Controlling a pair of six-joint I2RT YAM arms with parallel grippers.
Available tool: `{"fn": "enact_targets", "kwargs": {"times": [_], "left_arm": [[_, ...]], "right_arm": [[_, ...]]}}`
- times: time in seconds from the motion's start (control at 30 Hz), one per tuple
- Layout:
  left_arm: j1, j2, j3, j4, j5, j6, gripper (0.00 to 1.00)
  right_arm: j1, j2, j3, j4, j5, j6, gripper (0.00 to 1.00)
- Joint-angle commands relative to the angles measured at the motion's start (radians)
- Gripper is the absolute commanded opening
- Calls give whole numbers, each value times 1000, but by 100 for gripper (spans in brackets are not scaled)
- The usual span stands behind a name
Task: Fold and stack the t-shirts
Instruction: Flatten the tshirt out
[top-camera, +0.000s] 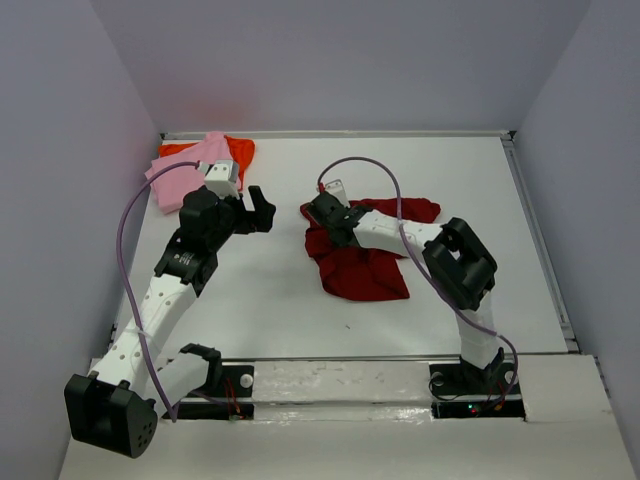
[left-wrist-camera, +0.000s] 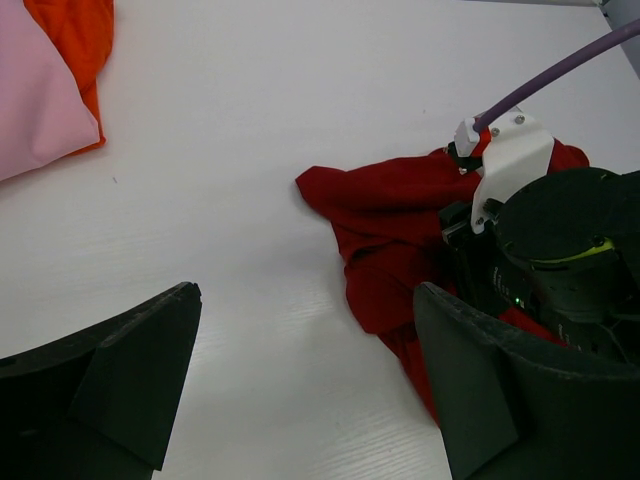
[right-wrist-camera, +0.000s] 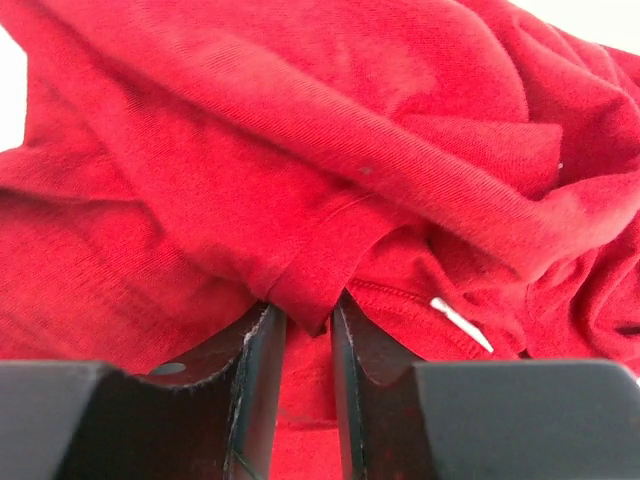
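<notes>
The dark red t-shirt lies crumpled at the table's middle; it also shows in the left wrist view and fills the right wrist view. My right gripper sits at its left edge, shut on a fold of the cloth. The light pink t-shirt lies folded on the bright orange t-shirt at the far left corner; both show in the left wrist view, pink and orange. My left gripper is open and empty over bare table between the stack and the red shirt.
Grey walls stand on the left, the back and the right of the white table. A purple cable arches over the right arm. The right arm's wrist is close to my left gripper's right finger.
</notes>
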Motion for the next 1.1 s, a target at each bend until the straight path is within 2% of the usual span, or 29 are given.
{"fn": "enact_targets", "kwargs": {"times": [0.0, 0.1, 0.13, 0.17, 0.4, 0.73, 1.07], "left_arm": [[-7, -20, 13, 23, 11, 10, 96], [-7, -20, 14, 22, 11, 10, 96], [-9, -20, 14, 22, 11, 10, 96], [-9, -20, 14, 22, 11, 10, 96], [-9, -21, 14, 22, 11, 10, 97], [-9, -23, 14, 22, 11, 10, 96], [-9, -21, 14, 22, 14, 8, 96]], "right_arm": [[-17, 11, 38, 46, 32, -10, 25], [-17, 11, 38, 54, 37, -20, 17], [-17, 13, 38, 54, 38, -25, 3], [-17, 11, 38, 52, 41, -28, 0], [-17, -90, 1, 52, 83, -40, 0], [-39, -298, 72, 52, 333, -194, 0], [-209, -469, -62, 58, 437, -234, 0]]}}
